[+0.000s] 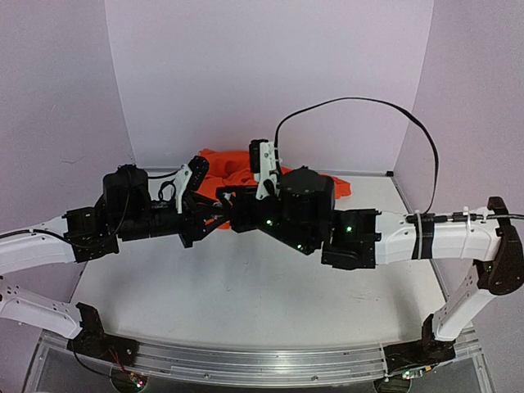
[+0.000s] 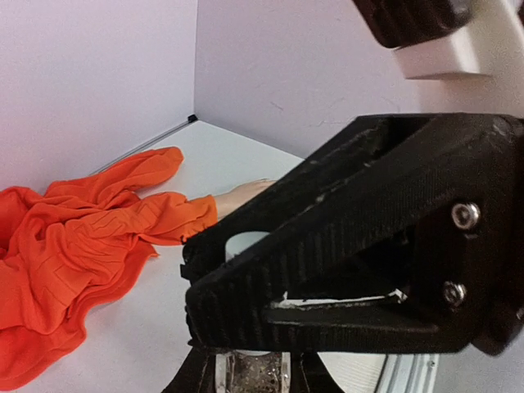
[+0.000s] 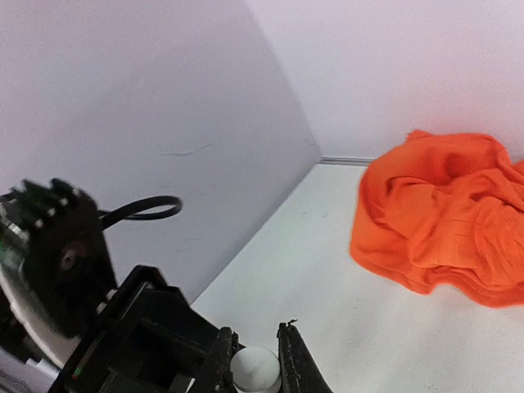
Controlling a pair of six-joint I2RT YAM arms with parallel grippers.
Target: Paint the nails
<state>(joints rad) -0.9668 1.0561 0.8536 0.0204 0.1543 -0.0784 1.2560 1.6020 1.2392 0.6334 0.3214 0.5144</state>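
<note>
Your two arms reach in level from the left and right edges and meet wrist to wrist over the middle of the bench [image 1: 246, 303], a little toward the far edge. Your left gripper [image 2: 248, 380] is clamped on the small bottle [image 2: 250, 368]. Your right gripper [image 3: 255, 360] is closed around its white cap [image 3: 255, 372] from the opposite side, so I judge you are at the opening step and no nail is painted yet. What matters next is where the mannequin hand [image 2: 244, 193] lies. It comes out of the orange sleeve [image 2: 155, 217], which is heaped along the far edge, and its long axis runs from the cuff toward the right wall. It sits just beyond them on the far side. The nails themselves are hidden, because the body of the right gripper blocks the fingertips in the left wrist view and the arms cover them from above. Both grippers are about equally near, but the right one holds the cap, so it is likely the arm that swings toward the far edge.
</note>
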